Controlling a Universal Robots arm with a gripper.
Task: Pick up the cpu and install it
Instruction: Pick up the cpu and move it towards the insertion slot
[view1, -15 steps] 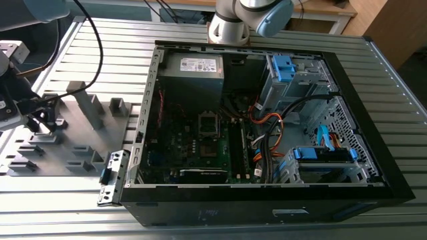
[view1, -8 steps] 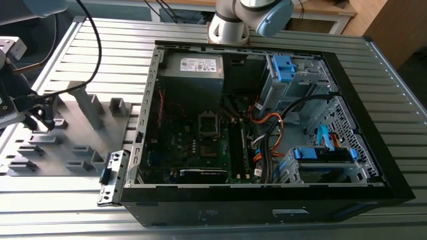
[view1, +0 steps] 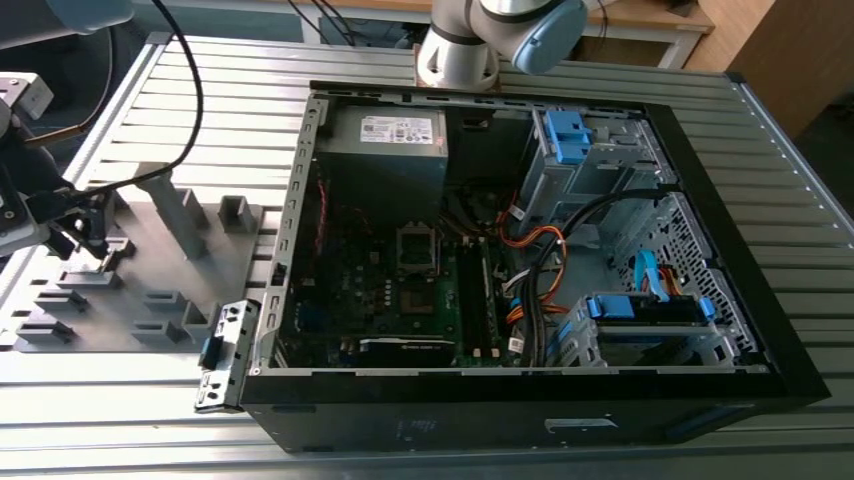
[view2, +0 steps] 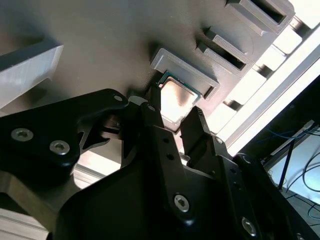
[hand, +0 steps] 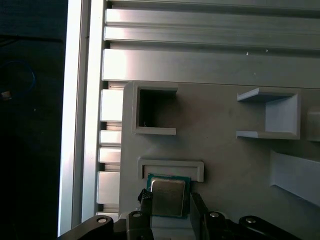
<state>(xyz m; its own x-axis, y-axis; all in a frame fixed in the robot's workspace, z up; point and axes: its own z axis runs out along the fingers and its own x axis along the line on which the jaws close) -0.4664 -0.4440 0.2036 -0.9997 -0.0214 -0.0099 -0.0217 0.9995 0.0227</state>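
- Black computer case (view1: 534, 405), on its side with the panel off, on the ribbed metal tabletop (view1: 134, 440).
- Inside the case: grey power supply (view1: 387, 140) in the far corner, dark motherboard (view1: 387, 290) flat on the floor nearer than it, orange cables (view1: 534, 245) just beside the board.
- Also inside the case, toward the exterior view's right: blue drive caddy (view1: 566, 135) at the far wall, second blue caddy (view1: 647, 308) nearer.
- Grey fixture plate (view1: 140, 275) flat on the tabletop just outside the case, on the exterior view's left, with tall grey blocks (view1: 178, 215) upright on it.
- On that plate in the first wrist view: square open pocket (hand: 155, 111) and U-shaped bracket (hand: 270, 115), well apart.
- Wooden cabinet (view1: 787, 50) beyond the case's far corner.
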